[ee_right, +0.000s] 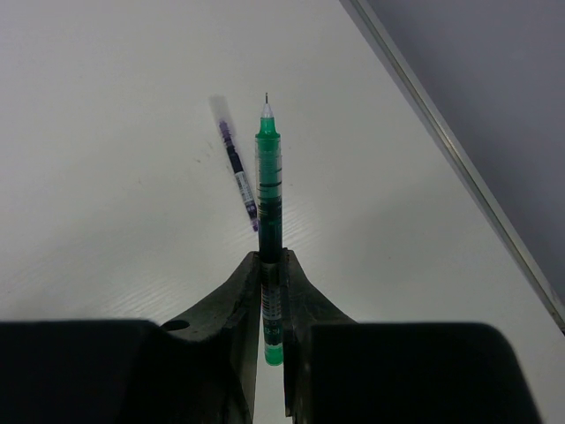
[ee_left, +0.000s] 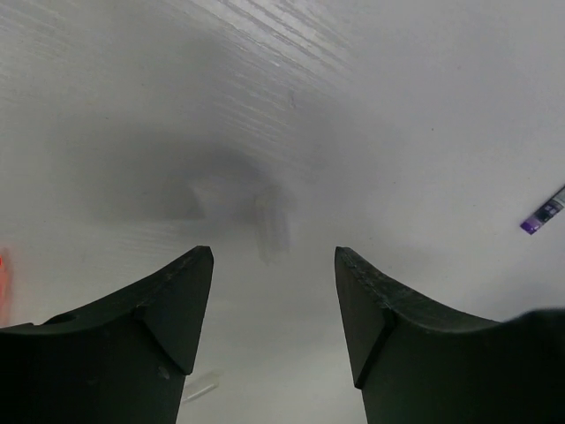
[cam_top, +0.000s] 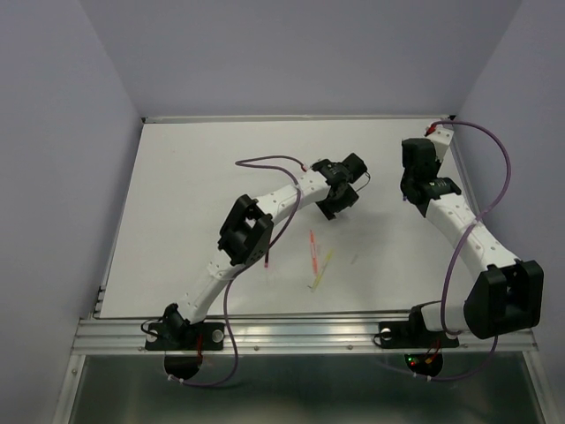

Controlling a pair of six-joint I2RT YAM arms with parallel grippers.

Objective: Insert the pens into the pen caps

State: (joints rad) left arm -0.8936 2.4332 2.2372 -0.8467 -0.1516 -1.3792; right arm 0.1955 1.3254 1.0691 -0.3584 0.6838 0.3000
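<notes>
The right gripper (ee_right: 272, 263) is clamped on the green pen (ee_right: 268, 168), a dark blue pen (ee_right: 237, 172) lying just beside it on the table (ee_right: 106, 177), while the left gripper (ee_left: 274, 258) hangs, fingers apart, over a pale cap (ee_left: 272, 221).

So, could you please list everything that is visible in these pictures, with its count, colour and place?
green pen: one, green, clamped in the right gripper, tip pointing away
purple pen: one, dark purple-blue, lying on the table just left of the green pen
orange-red pen: one, orange-red, middle of the table
yellow pen: one, yellow, just nearer than the orange-red pen
caps: at least two, pale and see-through, one ahead of the left gripper, one by its left finger
table: one, white
left gripper: one, black, open
right gripper: one, black, shut
</notes>
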